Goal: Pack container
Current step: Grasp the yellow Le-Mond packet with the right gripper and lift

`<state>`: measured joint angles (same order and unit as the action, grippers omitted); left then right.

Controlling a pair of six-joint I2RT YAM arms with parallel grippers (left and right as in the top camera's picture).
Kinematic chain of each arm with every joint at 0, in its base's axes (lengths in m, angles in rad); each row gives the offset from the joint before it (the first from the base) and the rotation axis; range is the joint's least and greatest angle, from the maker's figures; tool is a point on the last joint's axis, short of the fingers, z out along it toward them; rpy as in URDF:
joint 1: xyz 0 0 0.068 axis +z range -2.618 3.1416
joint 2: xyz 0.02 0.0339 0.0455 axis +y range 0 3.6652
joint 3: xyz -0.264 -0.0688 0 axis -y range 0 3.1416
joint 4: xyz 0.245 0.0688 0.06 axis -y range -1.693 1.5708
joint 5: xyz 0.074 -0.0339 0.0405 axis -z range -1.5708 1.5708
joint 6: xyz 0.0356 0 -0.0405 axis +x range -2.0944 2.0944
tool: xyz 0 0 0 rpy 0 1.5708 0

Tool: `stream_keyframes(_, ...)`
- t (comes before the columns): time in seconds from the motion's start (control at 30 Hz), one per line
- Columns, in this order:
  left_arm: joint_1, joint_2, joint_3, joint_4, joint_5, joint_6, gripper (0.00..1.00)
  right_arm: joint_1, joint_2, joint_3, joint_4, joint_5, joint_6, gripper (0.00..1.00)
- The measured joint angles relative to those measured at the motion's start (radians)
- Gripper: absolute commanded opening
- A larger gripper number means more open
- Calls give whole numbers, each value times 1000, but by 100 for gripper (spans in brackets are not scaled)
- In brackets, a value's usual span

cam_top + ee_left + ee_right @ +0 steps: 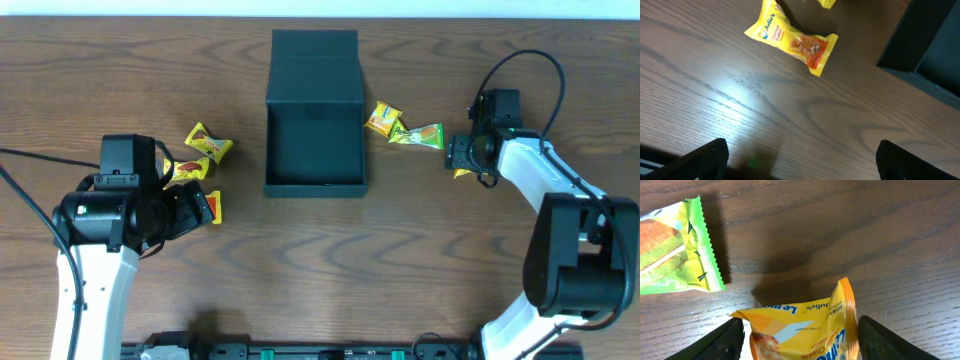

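Observation:
The container (315,187) is a dark teal square box at the table's middle, its flap lid (315,60) laid open toward the back; a corner (920,50) shows in the left wrist view. My right gripper (462,160) (800,341) is open, its fingers (720,342) straddling a yellow snack packet (800,330) (463,173) with small gaps on both sides. My left gripper (192,205) (800,160) is open over bare wood, nothing between its fingers (705,157). A yellow packet (792,42) lies just ahead of it.
Left of the box lie three yellow packets (208,143) (188,168) (214,205). Right of it are a yellow packet (383,118) and a green-edged packet (420,135) (675,245). A black cable (520,60) loops above the right arm.

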<state>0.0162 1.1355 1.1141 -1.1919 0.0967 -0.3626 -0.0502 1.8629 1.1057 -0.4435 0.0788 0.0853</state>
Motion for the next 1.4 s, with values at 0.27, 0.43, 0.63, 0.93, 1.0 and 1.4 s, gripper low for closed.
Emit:
stream_keyframes(0.27, 0, 0, 0, -9, 0, 0, 95, 0, 40, 3, 3, -5, -7, 69)
stream_keyframes(0.43, 0, 0, 0, -9, 0, 0, 95, 0, 40, 5, -3, -5, -6, 60)
stream_keyframes(0.63, 0, 0, 0, -9, 0, 0, 95, 0, 40, 6, -12, -7, -8, 56)
stream_keyframes(0.93, 0, 0, 0, -10, 0, 0, 96, 0, 40, 12, -40, -8, -8, 52)
stream_keyframes(1.0, 0, 0, 0, -9, 0, 0, 95, 0, 40, 16, -55, -8, -8, 50)
stream_keyframes(1.4, 0, 0, 0, -10, 0, 0, 95, 8, 46, 128, -249, -7, -8, 49)
